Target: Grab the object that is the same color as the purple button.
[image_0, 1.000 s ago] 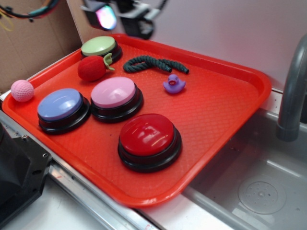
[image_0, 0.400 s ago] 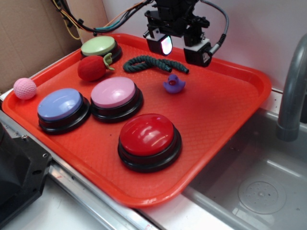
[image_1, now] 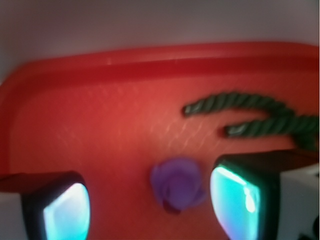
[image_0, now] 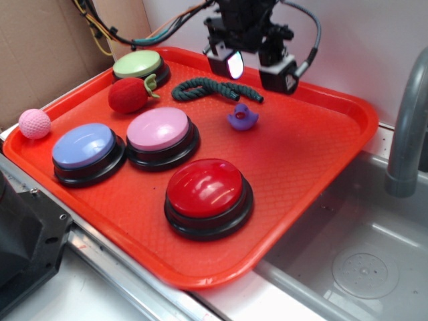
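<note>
Nothing grabbed yet: tool [image_0: 255, 69] spread wide above the red tray's [image_0: 321, 154] far side, purple duck [image_0: 242, 118] loose below between the fingers [image_1: 241, 201], descent and closing left.

"What sort of place is this?"

"A robot lab bench dressed up as a toy kitchen. At four o'clock a grey sink basin [image_0: 364, 261] with a moulded drain sits beside a grey faucet pipe [image_0: 406, 127] at three o'clock."

"Why a lab, then, not a real kitchen?"

"A red cafeteria tray [image_0: 314, 144] fills the centre, loaded with toys. Bare cardboard [image_0: 43, 53] walls off ten o'clock, loose coloured cables [image_0: 100, 33] hang at eleven, and a robot arm [image_0: 244, 23] reaches in at twelve against a plain white backdrop [image_0: 361, 40]."
</note>
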Controlling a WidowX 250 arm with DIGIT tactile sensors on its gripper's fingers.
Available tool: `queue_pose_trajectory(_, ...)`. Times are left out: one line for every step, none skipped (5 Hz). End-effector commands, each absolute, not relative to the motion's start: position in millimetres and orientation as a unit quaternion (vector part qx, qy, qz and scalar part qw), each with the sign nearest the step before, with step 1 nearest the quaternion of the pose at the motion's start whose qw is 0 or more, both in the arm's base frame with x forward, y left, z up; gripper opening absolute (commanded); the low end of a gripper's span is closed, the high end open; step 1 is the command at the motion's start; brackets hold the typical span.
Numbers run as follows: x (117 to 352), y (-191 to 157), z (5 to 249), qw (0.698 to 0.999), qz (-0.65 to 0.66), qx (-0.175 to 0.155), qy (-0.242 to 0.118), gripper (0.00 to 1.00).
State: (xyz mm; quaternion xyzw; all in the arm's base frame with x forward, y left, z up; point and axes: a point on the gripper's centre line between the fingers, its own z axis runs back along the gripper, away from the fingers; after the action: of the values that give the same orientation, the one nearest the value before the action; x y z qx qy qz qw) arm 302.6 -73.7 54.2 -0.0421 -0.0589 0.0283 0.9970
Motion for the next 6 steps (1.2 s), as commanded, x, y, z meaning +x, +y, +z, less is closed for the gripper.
queue_pose_trajectory(304, -65, 46, 0.996, 0.025, -0.039, -0.081, 1.00)
queue_pose_trajectory(313, -75, 38, 0.996, 0.004, -0.031, -0.078, 1.00)
queue_pose_trajectory(318, -80, 36, 0.997, 0.003, -0.018, -0.075, 0.00)
queue_pose_trajectory(319, -75, 35, 0.997, 0.010, -0.012, -0.071, 0.00)
queue_pose_trajectory(309, -70, 64, 0.996, 0.017, -0.018, -0.081, 0.00)
queue_pose_trajectory(290, -67, 112, 0.995, 0.032, -0.041, -0.088, 0.00)
